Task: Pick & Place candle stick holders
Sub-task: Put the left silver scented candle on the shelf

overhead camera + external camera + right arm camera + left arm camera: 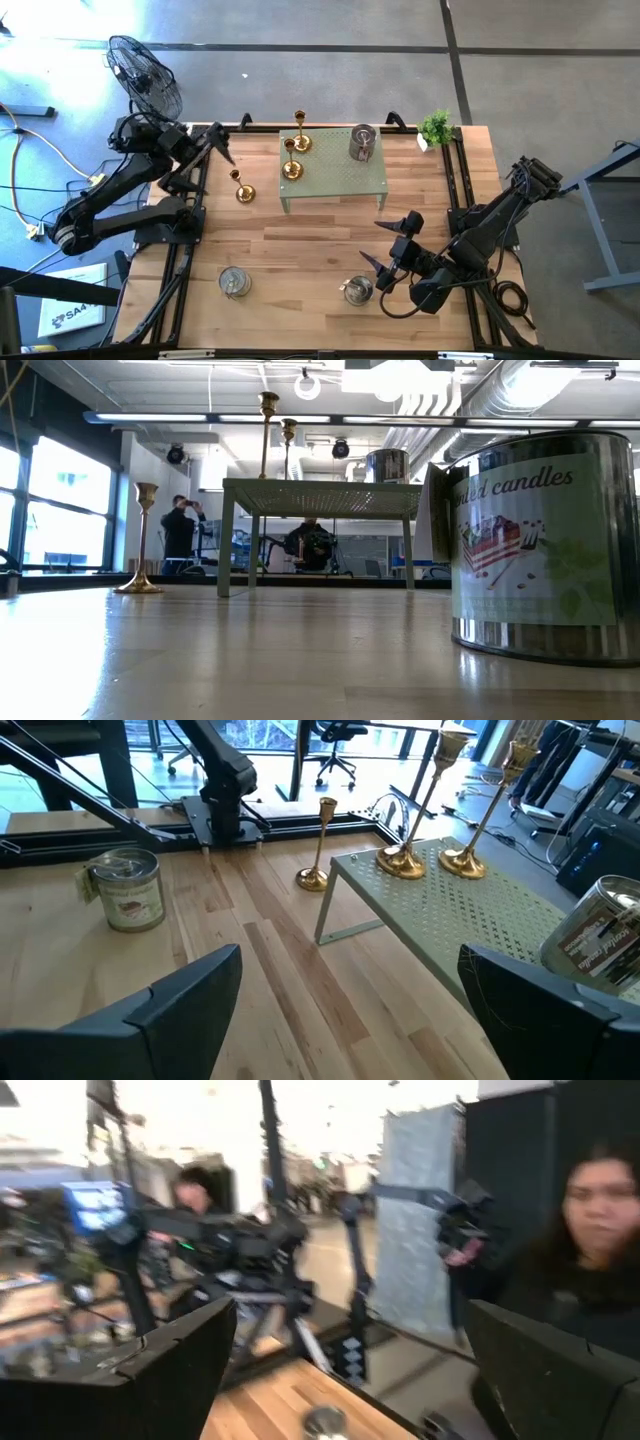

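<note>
My left tool (pixel 222 143) hangs raised at the surface's (pixel 300 260) left edge, fingers apart, near the lone brass holder (pixel 242 190). My right tool (pixel 392 252) sits spread and empty by a tin candle (pixel 357 289). Overhead shows another tin (pixel 234 282) — two brass holders (pixel 294 160) and a third tin (pixel 362 141) sit on the green rack (pixel 340 180).

You've got a pale green perforated stand (pixel 335 175) mid-table, a small green potted plant (pixel 436 127) at the table's far right corner, a black fan (pixel 146 75) on the floor beyond the table's left side, a person (pixel 181 526) filming beyond.
</note>
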Robot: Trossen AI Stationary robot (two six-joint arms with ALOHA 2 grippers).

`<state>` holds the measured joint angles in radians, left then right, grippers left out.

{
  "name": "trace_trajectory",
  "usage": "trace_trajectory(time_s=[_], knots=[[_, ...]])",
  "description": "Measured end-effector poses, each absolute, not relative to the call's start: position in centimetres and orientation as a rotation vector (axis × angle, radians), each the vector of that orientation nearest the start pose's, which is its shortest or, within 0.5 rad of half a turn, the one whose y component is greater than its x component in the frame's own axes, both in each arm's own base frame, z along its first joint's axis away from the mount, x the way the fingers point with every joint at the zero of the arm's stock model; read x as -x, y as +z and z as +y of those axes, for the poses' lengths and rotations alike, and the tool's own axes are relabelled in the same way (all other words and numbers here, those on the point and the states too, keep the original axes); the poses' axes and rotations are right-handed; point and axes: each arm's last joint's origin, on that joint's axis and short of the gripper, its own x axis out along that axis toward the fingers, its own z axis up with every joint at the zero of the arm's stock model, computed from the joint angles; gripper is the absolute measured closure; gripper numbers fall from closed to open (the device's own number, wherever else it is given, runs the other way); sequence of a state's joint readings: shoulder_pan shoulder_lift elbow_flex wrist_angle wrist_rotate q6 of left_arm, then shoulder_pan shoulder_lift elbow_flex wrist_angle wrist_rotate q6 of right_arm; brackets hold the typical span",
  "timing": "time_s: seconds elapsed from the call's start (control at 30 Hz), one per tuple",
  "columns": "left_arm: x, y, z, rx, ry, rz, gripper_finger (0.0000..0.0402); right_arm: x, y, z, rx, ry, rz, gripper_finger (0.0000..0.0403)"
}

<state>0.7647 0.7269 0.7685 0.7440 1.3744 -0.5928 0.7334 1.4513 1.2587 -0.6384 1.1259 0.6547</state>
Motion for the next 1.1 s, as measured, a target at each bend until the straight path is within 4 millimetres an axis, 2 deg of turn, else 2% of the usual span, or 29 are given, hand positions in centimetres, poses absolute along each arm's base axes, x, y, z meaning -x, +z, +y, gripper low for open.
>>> trace_trajectory(time_s=[0.17,0.37,0.57,0.73,0.97,1.1], knots=[[-8.9,40.1,4.6,-0.094,-0.67,-0.156,0.0021,-23.6,31.8,17.8,0.036,-0.501,0.348,0.0037],[-5.9,39.9,1.7,-0.194,-0.645,-0.192,0.0021,-23.6,31.8,17.8,0.036,-0.501,0.348,0.0037],[-3.5,39.0,-0.5,-0.174,-0.581,-0.207,0.0021,-23.7,31.8,17.8,0.037,-0.503,0.347,0.0037],[-3.1,37.4,-0.8,-0.112,-0.482,-0.172,0.0021,-23.7,31.9,17.8,0.039,-0.509,0.34,0.0037],[-3.6,34.1,0.2,0.007,-0.195,0.001,0.0021,-23.7,31.9,17.8,0.034,-0.507,0.338,0.0037],[-3.5,33.2,0.2,0.026,-0.161,0.063,0.0021,-23.7,31.9,17.8,0.033,-0.506,0.339,0.0037]])
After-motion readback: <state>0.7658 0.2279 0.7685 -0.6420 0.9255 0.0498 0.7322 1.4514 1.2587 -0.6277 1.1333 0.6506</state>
